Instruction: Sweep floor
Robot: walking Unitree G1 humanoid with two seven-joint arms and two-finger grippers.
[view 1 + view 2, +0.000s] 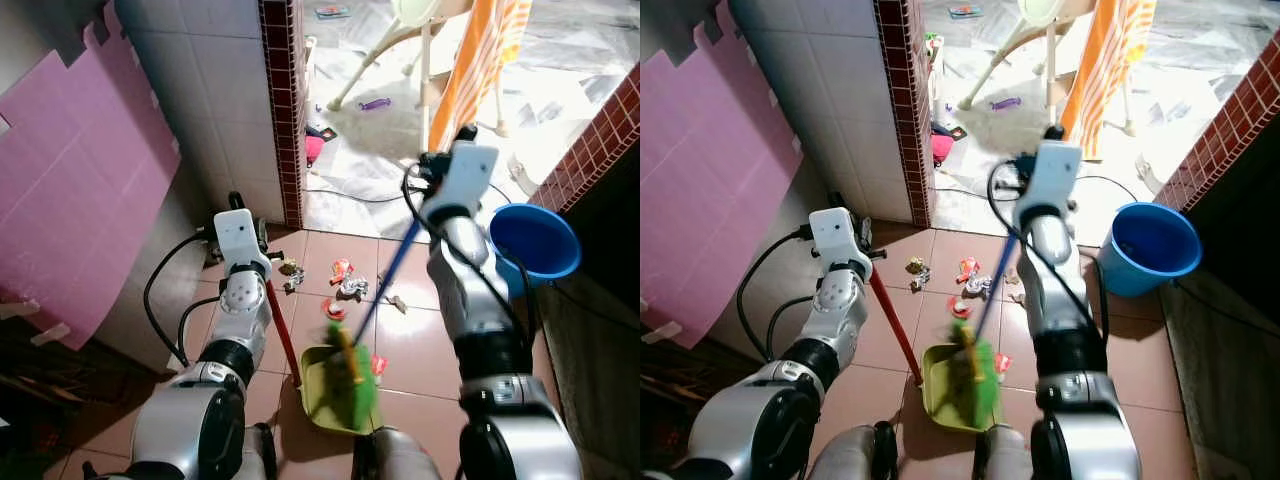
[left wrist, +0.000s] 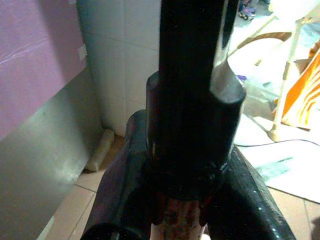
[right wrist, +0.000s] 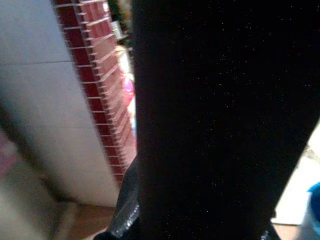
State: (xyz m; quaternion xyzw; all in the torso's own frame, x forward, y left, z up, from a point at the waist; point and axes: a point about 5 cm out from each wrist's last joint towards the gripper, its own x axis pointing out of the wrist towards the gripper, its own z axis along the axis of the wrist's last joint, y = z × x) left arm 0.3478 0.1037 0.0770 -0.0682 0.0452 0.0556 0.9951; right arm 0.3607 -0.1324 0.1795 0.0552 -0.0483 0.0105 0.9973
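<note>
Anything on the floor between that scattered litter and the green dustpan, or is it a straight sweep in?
Nothing visible blocks it. The litter lies on bare tile just beyond the dustpan, whose open mouth faces right. The broom head, on its blue handle, rests over the pan, so it must swing out past the litter first.

floor (image 1: 420, 350): reddish-brown tiles
dustpan (image 1: 325, 385): green, sitting flat on the tiles
litter (image 1: 345, 285): a few scraps scattered just past the dustpan
bucket (image 1: 535, 240): blue, on the floor off to the right
</note>
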